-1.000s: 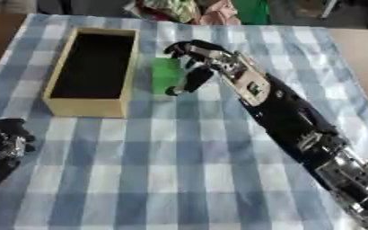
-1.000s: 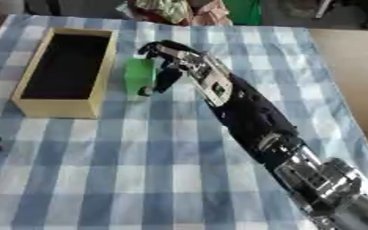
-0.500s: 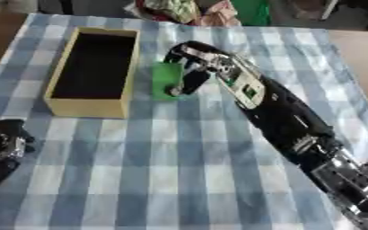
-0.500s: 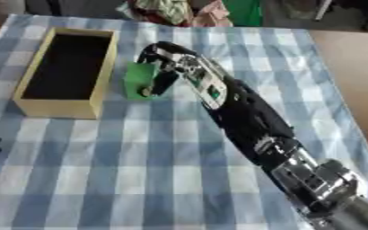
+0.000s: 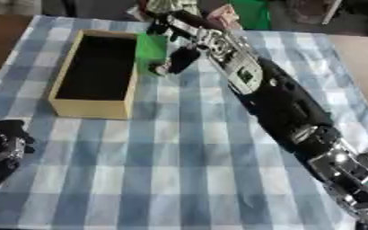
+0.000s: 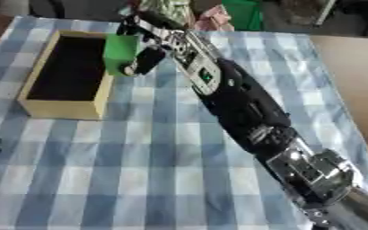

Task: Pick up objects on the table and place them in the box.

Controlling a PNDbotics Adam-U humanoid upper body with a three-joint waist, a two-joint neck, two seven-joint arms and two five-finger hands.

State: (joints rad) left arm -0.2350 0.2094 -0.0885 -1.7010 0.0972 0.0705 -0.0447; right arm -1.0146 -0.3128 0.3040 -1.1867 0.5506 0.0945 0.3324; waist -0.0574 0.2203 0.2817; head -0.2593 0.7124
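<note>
One robot hand (image 5: 189, 42), the right, curls round the green block (image 5: 150, 47) at the box's (image 5: 89, 109) 3 o'clock wall; early release risks rim contact and rebound onto the table (image 5: 179, 170).

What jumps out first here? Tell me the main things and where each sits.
The long black right arm crosses the checked tablecloth diagonally, its right hand curled round a green block at the far side. Just left of the block sits an open wooden box, its dark inside showing nothing. The left hand rests at the lower left edge.
</note>
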